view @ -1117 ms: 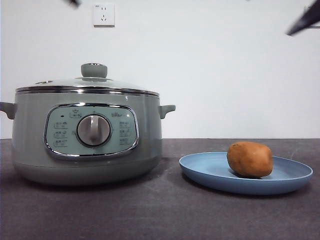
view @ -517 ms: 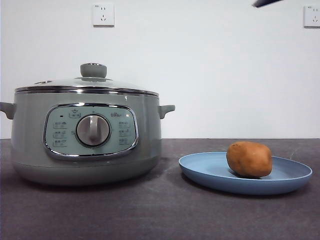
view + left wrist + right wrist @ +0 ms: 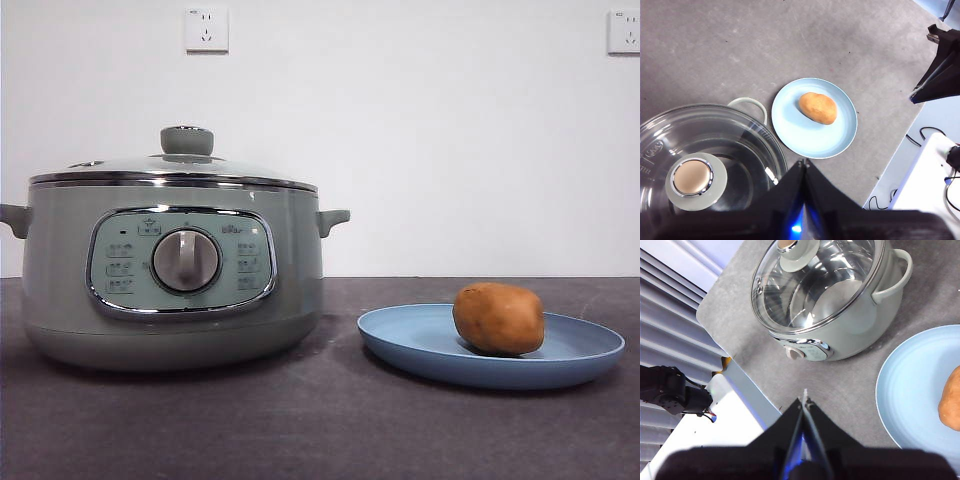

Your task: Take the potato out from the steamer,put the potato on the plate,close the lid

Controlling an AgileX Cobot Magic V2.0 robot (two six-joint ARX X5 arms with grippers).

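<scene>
Two wall sockets [image 3: 207, 29] — white — above grey table [image 3: 300, 420].

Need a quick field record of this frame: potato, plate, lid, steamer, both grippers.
potato: resting on the plate, near the middle
plate: on the table beside the steamer, apart from it
lid: seated on the steamer, knob up
steamer: closed, no potato visible through the glass
left gripper: jaws shut, above the lid's edge
right gripper: jaws shut, raised over the table near the steamer
</scene>
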